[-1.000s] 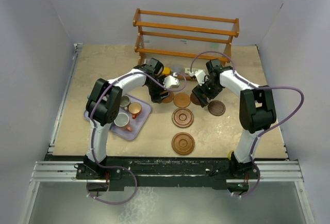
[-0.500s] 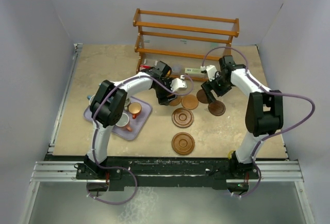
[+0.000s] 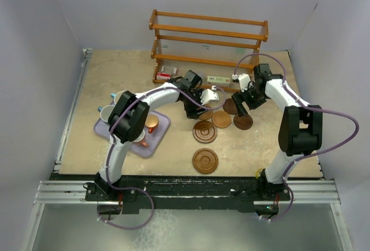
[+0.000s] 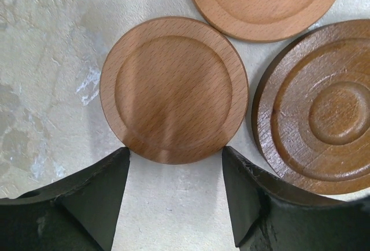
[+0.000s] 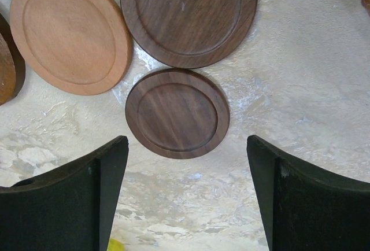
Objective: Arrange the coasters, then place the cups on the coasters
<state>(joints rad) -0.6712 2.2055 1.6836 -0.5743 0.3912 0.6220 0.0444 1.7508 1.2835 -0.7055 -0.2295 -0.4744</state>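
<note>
Six coasters lie mid-table. My left gripper (image 3: pixel 198 111) stands part shut, its tips touching the near rim of a light brown coaster (image 4: pixel 173 89). Beside that one lie a second light coaster (image 4: pixel 266 2) (image 3: pixel 221 119) and a grooved coaster (image 4: pixel 324 106) (image 3: pixel 204 131). Another grooved coaster (image 3: pixel 205 161) lies nearer the bases. My right gripper (image 3: pixel 241 105) hangs open and wide over a dark brown coaster (image 5: pixel 177 113), with the other dark coaster (image 5: pixel 188 14) just beyond. The cups, among them a copper one (image 3: pixel 151 122) and a pale blue one (image 3: pixel 108 112), stand on the lavender tray (image 3: pixel 148 149) at the left.
A wooden rack (image 3: pixel 208 37) stands at the back of the table. Small boxes (image 3: pixel 218 80) and a red packet (image 3: pixel 165 75) lie at its foot, close behind both grippers. The walls close in on both sides.
The left gripper has slid right, and both light brown coasters have shifted right with it. The right gripper has drawn back to the right, uncovering a dark coaster. The left jaws have narrowed slightly.
</note>
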